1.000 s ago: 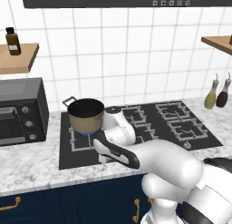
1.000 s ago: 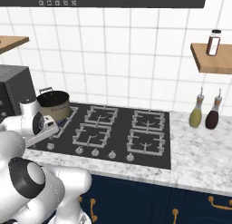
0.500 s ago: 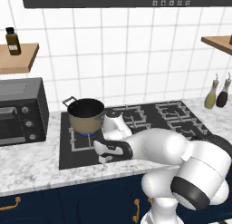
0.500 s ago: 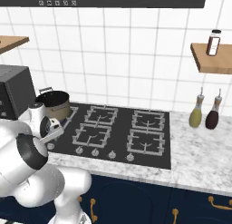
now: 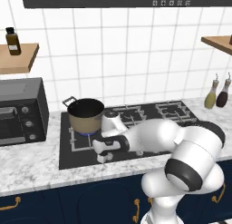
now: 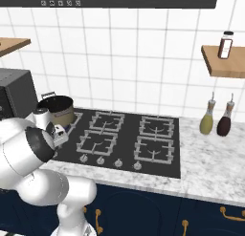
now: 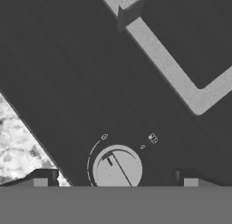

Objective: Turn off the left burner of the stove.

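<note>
A marble counter [image 6: 210, 163] carries the stove [image 6: 158, 163], with a black countertop oven [image 5: 20, 112] left of the stove and two bottles [image 6: 216, 119] right of it.

Arm bent low, tool [image 7: 115, 181] fingertips spread apart.

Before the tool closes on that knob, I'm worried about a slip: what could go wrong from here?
1. The knob sits low between the open tool fingertips, so they may catch only its edge and slip.
2. The pot stands on the lit left burner just behind the arm; a wide wrist turn might nudge it.
</note>
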Controlling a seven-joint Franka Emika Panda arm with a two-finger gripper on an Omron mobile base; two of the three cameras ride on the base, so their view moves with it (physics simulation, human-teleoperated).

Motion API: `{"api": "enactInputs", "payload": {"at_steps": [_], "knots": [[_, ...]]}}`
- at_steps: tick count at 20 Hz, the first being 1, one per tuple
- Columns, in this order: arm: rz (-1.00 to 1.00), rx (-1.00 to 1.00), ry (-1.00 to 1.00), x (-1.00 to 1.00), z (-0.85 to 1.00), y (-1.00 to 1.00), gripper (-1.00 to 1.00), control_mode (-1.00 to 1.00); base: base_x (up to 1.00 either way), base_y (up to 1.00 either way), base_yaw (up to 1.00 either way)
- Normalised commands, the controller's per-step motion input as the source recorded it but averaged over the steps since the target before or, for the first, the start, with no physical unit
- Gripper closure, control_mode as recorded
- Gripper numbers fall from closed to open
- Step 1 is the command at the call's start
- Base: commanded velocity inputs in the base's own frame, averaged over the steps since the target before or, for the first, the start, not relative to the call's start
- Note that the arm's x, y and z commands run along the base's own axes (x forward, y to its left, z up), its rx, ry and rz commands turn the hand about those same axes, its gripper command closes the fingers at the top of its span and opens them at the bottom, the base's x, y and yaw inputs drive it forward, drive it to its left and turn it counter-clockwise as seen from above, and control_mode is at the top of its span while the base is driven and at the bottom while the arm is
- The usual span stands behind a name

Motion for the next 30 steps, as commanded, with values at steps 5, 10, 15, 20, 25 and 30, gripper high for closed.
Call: {"api": "enactInputs", "payload": {"at_steps": [5,10,15,20,25,30], "knots": [[0.00,0.00,0.00,0.01,-0.16,0.12,-1.00,-1.00,0.00,0.00,0.00],[0.00,0.00,0.01,0.00,-0.04,0.01,1.00,-1.00,0.00,0.00,0.00],[0.00,0.00,0.01,0.02,0.00,0.00,1.00,-1.00,0.00,0.00,0.00],[-0.11,0.00,0.09,0.06,-0.01,0.00,1.00,-1.00,0.00,0.00,0.00],[-0.40,0.08,0.12,0.00,-0.09,-0.15,1.00,-1.00,0.00,0.00,0.00],[-0.63,0.15,0.00,-0.08,-0.02,-0.36,1.00,-1.00,0.00,0.00,0.00]]}}
